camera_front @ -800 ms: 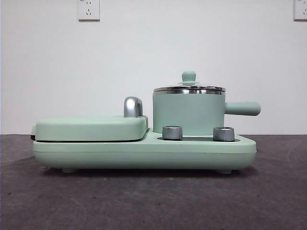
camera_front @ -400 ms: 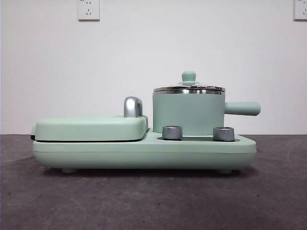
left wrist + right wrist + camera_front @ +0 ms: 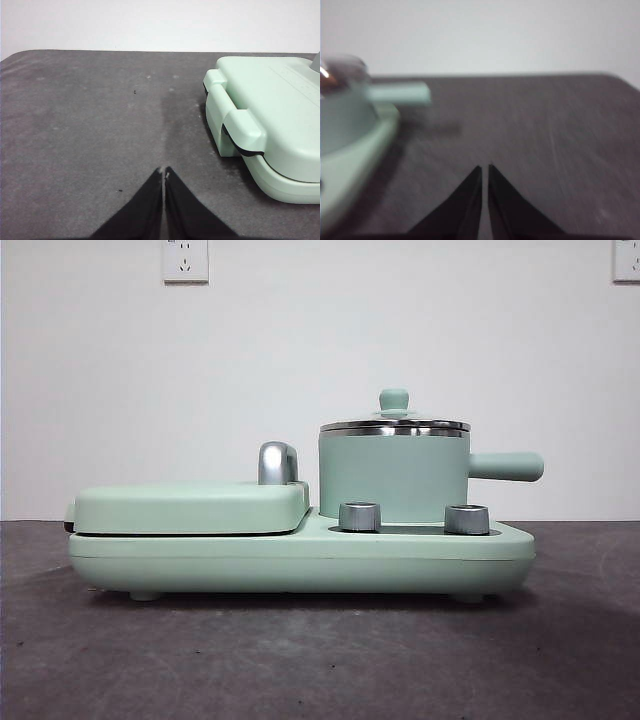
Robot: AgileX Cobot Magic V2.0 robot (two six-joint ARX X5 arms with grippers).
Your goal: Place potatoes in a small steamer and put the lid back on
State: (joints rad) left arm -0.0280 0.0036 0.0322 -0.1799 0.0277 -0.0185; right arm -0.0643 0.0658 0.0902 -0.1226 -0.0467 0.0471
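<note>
Pot [image 3: 393, 478]: stands on the right side of the green cooker base [image 3: 300, 555], handle pointing right.
Lid [image 3: 394, 424]: sits on the pot, knob up.
Potato: not visible in any view.
Left gripper [image 3: 164, 172]: clenched, empty, over bare table [image 3: 85, 125] beside the griddle cover [image 3: 272, 105].
Right gripper [image 3: 484, 170]: clenched, empty, near the pot's handle; view blurred.
</note>
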